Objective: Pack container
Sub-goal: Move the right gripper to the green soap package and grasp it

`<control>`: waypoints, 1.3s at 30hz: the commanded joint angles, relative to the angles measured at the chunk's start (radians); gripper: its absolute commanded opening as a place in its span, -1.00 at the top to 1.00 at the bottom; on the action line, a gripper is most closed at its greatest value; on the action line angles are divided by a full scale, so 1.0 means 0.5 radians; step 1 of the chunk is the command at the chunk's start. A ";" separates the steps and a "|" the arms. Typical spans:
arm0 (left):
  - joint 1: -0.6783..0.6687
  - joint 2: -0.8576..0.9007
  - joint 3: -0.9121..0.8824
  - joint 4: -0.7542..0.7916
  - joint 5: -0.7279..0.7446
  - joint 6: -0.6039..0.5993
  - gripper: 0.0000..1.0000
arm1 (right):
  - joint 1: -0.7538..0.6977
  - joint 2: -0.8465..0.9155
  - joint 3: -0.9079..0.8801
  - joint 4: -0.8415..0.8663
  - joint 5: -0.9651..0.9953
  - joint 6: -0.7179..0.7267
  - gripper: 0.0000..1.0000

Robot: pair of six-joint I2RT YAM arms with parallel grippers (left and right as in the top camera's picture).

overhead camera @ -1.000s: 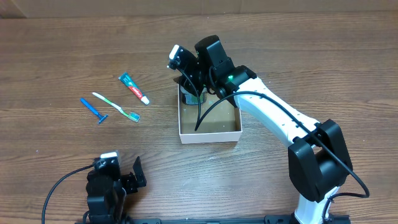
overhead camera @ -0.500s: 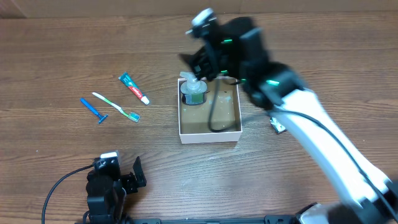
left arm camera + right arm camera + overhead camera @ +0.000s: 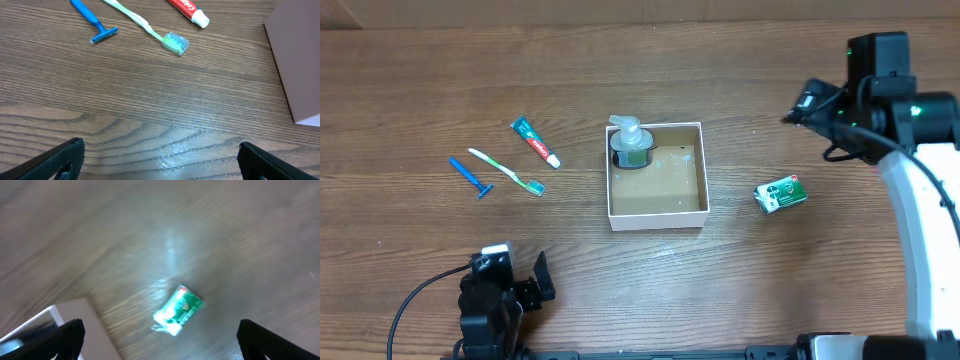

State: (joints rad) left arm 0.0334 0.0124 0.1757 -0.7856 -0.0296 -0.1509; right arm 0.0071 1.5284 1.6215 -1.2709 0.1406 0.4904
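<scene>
While the container (image 3: 665, 188) sits mid-table (image 3: 420, 80), it is square, so no real long axis; its walls run parallel to the frame edges and the open top faces straight up, brown floor showing. A pump bottle (image 3: 631, 145) stands upright in its far-left corner, touching the walls there, and the rest of the floor is bare. Left of the container, well apart from it, lie the toothpaste (image 3: 535, 141), toothbrush (image 3: 506, 171) and razor (image 3: 470, 177), all roughly parallel on a diagonal. A green-and-white packet (image 3: 781, 193) lies on the table right of the container, not touching it. The left gripper (image 3: 160, 165) is low at the near edge, fingers spread wide, nothing between them. The right gripper (image 3: 160, 345) is up at the far right, above and beyond the packet, also spread wide and holding nothing. Only the overhead view shows the bottle and the inside of the container in full. The left wrist view shows just one outer wall (image 3: 300, 60) at its right edge, plus the razor (image 3: 95, 22), toothbrush (image 3: 145, 25) and the toothpaste cap end (image 3: 189, 9) close up. The right wrist view is blurred, shows the packet (image 3: 177, 311) tilted on the wood and one white container corner (image 3: 65, 317) at lower left; the toiletries on the left are outside it.
</scene>
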 commanded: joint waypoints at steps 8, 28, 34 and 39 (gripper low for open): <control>0.011 -0.011 -0.002 -0.001 0.024 -0.019 -1.00 | -0.058 0.105 -0.499 0.178 -0.060 0.439 -1.00; 0.011 -0.011 -0.002 -0.001 0.024 -0.019 -1.00 | -0.058 0.105 -1.434 1.184 -0.271 0.598 -0.66; 0.011 -0.011 -0.002 -0.001 0.024 -0.019 -1.00 | -0.058 0.105 -1.554 1.360 -0.270 0.598 -0.63; 0.011 -0.011 -0.002 -0.001 0.024 -0.019 -1.00 | -0.058 0.106 -1.627 1.477 -0.270 0.598 -0.55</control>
State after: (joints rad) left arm 0.0334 0.0124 0.1757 -0.7853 -0.0296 -0.1509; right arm -0.0193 1.5841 0.8371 -0.5617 0.0044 0.7849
